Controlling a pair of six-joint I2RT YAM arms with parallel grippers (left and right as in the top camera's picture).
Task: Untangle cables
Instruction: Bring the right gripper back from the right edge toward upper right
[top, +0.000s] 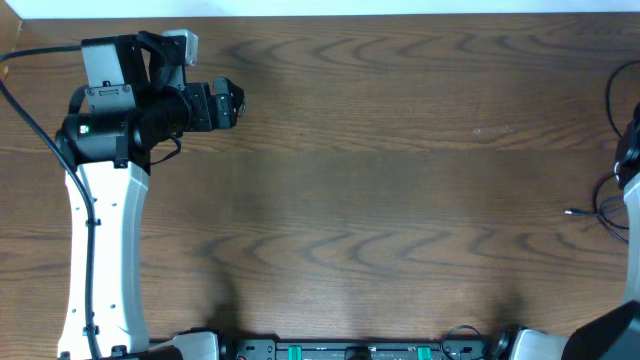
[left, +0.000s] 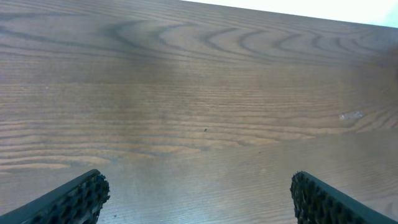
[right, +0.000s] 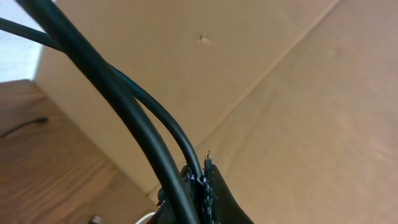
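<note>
In the right wrist view my right gripper (right: 202, 177) is shut on a thin black cable (right: 158, 115) that rises from the jaws toward the upper left. A thicker black cable (right: 93, 81) crosses just in front of it; I cannot tell whether that one is pinched too. Overhead, thin black cables (top: 603, 213) with a small plug end (top: 570, 212) lie at the table's right edge, beside the right arm (top: 632, 190). My left gripper (left: 199, 193) stands open over bare wood at the far left (top: 228, 103), far from the cables, with nothing between its fingers.
A brown cardboard box (right: 280, 93) fills the background of the right wrist view, beyond the table's wood (right: 56, 168). Another thin cable end (right: 28, 126) lies on the wood there. The left arm (top: 100, 220) runs along the left side of the wooden table (top: 380, 180).
</note>
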